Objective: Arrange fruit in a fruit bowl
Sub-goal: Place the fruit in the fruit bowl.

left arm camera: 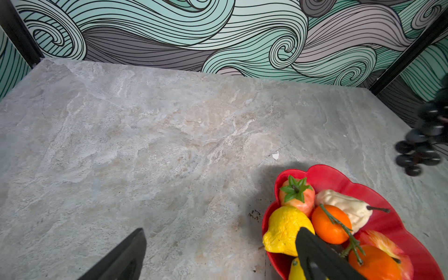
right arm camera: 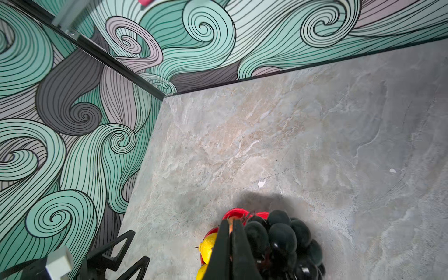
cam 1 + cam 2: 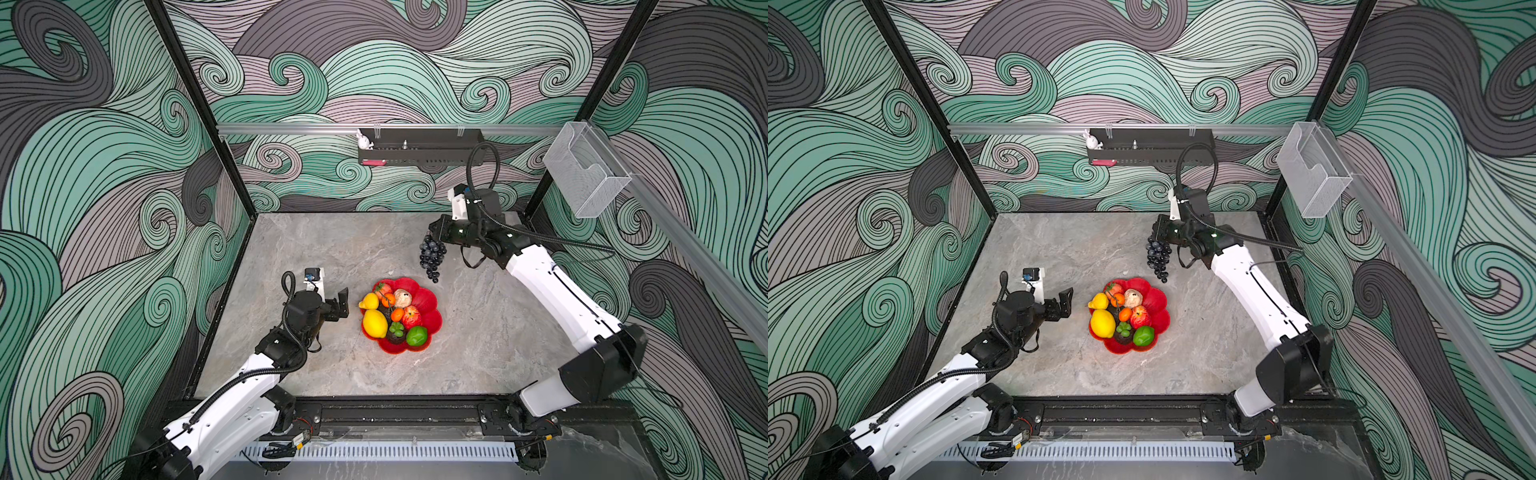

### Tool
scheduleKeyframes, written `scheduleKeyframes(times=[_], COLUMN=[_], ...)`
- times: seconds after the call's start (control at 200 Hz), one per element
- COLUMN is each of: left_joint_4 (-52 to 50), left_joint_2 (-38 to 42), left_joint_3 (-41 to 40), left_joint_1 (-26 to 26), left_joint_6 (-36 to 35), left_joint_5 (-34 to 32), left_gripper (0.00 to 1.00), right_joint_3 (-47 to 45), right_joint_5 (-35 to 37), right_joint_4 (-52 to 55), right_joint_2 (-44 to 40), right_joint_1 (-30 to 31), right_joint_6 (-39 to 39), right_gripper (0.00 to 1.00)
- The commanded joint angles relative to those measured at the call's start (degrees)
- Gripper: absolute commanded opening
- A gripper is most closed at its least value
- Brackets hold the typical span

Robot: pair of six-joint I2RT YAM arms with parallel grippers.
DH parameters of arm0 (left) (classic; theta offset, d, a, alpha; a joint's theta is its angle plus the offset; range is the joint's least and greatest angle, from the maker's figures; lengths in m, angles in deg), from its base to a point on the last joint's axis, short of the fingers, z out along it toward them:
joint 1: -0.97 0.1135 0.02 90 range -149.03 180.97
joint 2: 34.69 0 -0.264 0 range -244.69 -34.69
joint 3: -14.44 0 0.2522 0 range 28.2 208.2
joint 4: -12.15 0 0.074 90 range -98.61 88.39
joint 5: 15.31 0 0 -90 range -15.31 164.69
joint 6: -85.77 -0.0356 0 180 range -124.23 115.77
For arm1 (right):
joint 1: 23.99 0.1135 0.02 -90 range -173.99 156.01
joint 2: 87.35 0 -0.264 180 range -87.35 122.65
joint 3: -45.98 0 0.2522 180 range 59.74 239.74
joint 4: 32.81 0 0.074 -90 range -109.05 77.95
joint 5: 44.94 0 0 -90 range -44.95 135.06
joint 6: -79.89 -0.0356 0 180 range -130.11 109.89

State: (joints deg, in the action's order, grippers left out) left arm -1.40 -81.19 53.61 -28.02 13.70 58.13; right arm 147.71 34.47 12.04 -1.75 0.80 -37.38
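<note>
We see our right gripper (image 3: 431,236) pinching a glossy, beaded black grape bunch (image 3: 432,257) near the scalloped red plastic bowl (image 3: 428,300) of smooth fruit (image 3: 375,322); left gripper (image 3: 339,306) gapes wide.

fruit bowl (image 3: 428,299) on table (image 3: 324,249) | grape bunch (image 3: 432,255) above table, behind bowl | left pincer (image 3: 340,306) left of bowl

White arms (image 3: 557,286) have black joints (image 3: 602,365) and cables (image 3: 561,242).
</note>
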Motion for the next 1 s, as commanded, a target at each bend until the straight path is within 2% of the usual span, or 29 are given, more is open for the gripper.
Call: scheduleKeyframes(times=[0.0, 0.09, 0.205, 0.365, 0.55, 0.996], left_joint_4=[-6.1, -9.1, -7.0, -7.1, -3.7, -3.9], left_joint_2=[1.7, 2.7, 4.8, 7.7, 9.4, 9.1], left_joint_3=[2.3, 2.4, 0.3, -1.0, -3.4, -3.4], left_joint_1=[0.2, -0.2, -0.2, -0.2, -0.2, -0.2], left_joint_6=[-3.7, -2.5, -2.7, -3.3, -3.7, -3.0], left_joint_5=[-2.6, -3.7, -4.1, -3.2, -3.8, -5.2], left_gripper=[0.98, 0.98, 0.98, 0.98, 0.98, 0.98], right_joint_3=[-3.0, -6.6, -10.8, -14.9, -20.7, -21.8], right_joint_5=[0.7, 0.4, -1.2, -3.0, -5.8, -6.8], right_joint_4=[4.9, 6.9, 9.5, 13.8, 13.8, 12.2], right_joint_2=[-5.1, -9.7, -14.8, -18.9, -22.5, -21.9], right_joint_1=[0.3, 0.3, 0.3, 1.7, 2.6, 4.6], right_joint_6=[2.9, 4.1, 5.1, 6.5, 5.8, 4.8], right_gripper=[0.00, 0.00, 0.00, 0.00, 0.00, 0.00])
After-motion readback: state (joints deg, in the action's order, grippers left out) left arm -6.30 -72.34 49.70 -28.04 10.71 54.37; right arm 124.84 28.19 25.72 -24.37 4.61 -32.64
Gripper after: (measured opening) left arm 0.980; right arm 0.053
